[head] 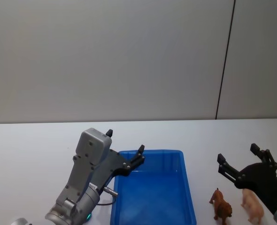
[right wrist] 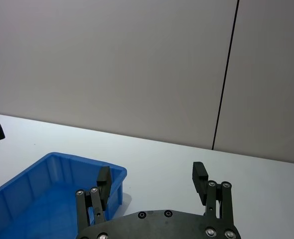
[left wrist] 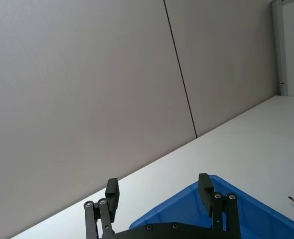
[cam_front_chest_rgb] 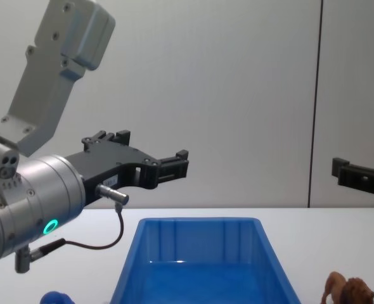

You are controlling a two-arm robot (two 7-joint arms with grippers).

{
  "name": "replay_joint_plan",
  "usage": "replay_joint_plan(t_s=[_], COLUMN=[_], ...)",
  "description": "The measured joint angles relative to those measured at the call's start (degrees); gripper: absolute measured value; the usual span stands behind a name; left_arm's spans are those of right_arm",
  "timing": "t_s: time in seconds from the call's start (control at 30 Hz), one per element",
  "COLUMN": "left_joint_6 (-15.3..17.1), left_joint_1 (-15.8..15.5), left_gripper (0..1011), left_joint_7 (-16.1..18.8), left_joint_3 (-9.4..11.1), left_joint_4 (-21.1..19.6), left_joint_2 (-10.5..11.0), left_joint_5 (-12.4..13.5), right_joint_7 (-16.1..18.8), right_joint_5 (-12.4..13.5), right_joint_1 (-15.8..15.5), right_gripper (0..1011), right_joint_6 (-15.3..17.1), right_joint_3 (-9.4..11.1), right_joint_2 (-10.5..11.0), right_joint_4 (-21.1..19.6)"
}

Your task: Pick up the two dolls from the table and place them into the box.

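Count: 2 dolls, 1 box, 2 grippers.

- Brown doll (head: 221,204) is lion-like and stands upright on the white table (head: 35,140), just right of the box (head: 189,187).
- Pink doll (head: 252,206) also stands upright, just right of the brown one. The two are close but not touching. Both are on the table, outside the box.
- The box is a blue bin in front of the robot, roughly centred. Its long side runs away from the robot.

Left gripper (head: 125,141):
- Jaws are spread wide, with nothing between them and nothing touched.
- Chest view shows it raised well above the box rim.
- Head view puts it over the box's far-left corner, fingers pointing forward and to the right.
- Its own wrist view shows both fingertips (left wrist: 112,188) parted, with the blue box corner beneath them.
- Both dolls are well away from it, across the box.

Right gripper (head: 237,153):
- Jaws are also wide open and empty, with no contact.
- In the head view it sits just beyond the two dolls and right of the box. The pink doll is at the edge of the gripper body and the brown doll a little further left.
- Chest view shows it up in the air, well clear of the dolls on the table below.
- Neither doll is between the jaws.
- Its wrist view looks over the parted fingertips (right wrist: 199,173) at the box's far-right corner and the grey wall (right wrist: 137,59).
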Motion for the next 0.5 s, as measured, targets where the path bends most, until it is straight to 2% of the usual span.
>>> replay_joint_plan(t_s=[0.5], left_joint_6=[0.00], left_joint_1=[0.00], left_gripper=[1001], left_joint_7=[0.00], left_joint_3=[0.00], left_joint_4=[0.00], left_joint_2=[0.00], left_joint_5=[0.00], right_joint_7=[0.00], right_joint_5=[0.00], right_joint_1=[0.00], right_gripper=[1001], right_joint_6=[0.00], right_joint_3=[0.00], right_joint_2=[0.00], right_joint_4=[0.00])
